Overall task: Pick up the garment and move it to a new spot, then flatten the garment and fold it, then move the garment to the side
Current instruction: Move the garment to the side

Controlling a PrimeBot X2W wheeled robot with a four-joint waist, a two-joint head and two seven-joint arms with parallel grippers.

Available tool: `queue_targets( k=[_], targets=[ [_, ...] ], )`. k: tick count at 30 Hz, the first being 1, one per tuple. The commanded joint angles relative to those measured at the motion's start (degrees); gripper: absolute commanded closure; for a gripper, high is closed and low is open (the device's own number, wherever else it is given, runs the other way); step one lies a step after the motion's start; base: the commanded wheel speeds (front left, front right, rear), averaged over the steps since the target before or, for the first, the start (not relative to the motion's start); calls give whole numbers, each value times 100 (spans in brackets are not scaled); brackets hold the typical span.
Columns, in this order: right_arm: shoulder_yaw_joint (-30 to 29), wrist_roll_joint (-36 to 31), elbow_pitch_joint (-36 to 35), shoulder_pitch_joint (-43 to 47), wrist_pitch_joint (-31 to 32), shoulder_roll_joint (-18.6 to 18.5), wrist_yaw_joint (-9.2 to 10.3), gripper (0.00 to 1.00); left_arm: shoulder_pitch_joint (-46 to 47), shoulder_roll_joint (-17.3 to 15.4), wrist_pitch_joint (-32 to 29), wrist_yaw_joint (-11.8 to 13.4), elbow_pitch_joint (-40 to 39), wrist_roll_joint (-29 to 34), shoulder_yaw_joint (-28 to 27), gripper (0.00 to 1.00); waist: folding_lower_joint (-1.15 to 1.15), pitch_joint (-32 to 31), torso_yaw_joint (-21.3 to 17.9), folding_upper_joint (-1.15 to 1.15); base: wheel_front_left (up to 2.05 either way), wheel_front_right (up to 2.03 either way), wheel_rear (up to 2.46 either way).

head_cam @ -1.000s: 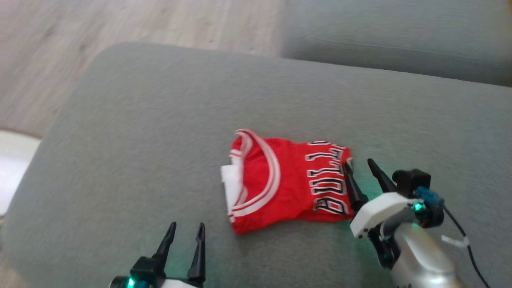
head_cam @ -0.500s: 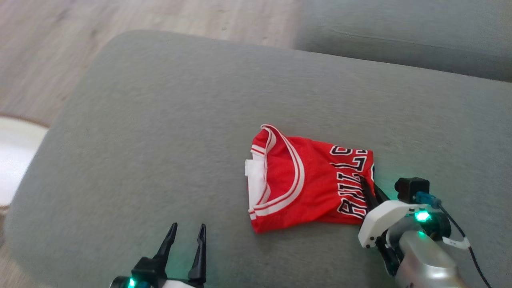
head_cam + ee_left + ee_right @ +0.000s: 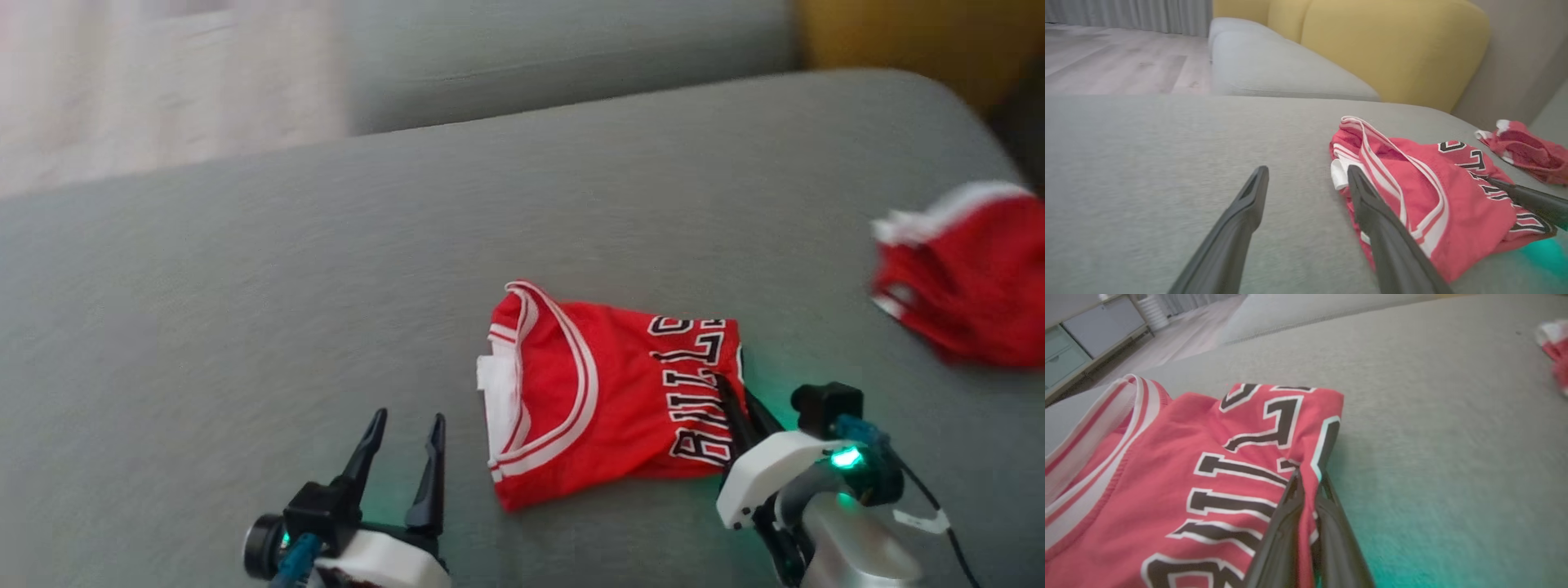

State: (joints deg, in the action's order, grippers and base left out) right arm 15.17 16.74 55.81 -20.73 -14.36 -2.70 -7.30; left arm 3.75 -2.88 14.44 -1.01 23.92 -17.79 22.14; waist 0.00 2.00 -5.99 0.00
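Note:
The garment (image 3: 604, 392) is a folded red jersey with white trim and black lettering, lying on a grey sofa cushion (image 3: 245, 286). My right gripper (image 3: 732, 390) is shut on its right edge by the lettering; in the right wrist view the two fingers (image 3: 1310, 479) pinch a fold of the red cloth (image 3: 1167, 465). My left gripper (image 3: 408, 418) stands open above the cushion, just left of the jersey, holding nothing. In the left wrist view its fingers (image 3: 1307, 170) have bare cushion between them, with the garment's (image 3: 1433, 192) white-trimmed end by the right one, and a right finger (image 3: 1527, 198) lies on the far edge.
A second red and white cloth (image 3: 971, 278) lies crumpled at the cushion's right end. Behind are another grey cushion (image 3: 531, 57) and a yellow backrest (image 3: 1392, 45). Wooden floor (image 3: 1106, 61) lies beyond the cushion's left edge, with a pale cabinet (image 3: 1077, 339) further off.
My right gripper has closed onto the garment's right edge. The head camera has swung right, bringing the second red cloth into view. The left gripper stays open.

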Motion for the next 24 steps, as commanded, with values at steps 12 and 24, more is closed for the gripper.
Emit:
queue_targets(
  k=[12, 24],
  targets=[
    [487, 382, -546, -26, -63, -18, -19, 100, 428, 1, 56, 37, -131, -158, 41, 0, 0, 231, -2001, 0, 0, 0, 0],
    [142, -214, -498, -1303, -63, -357, -19, 100, 472, 1, 56, 22, 60, 48, -82, 0, 0, 625, -1412, 0, 0, 0, 0]
  ],
)
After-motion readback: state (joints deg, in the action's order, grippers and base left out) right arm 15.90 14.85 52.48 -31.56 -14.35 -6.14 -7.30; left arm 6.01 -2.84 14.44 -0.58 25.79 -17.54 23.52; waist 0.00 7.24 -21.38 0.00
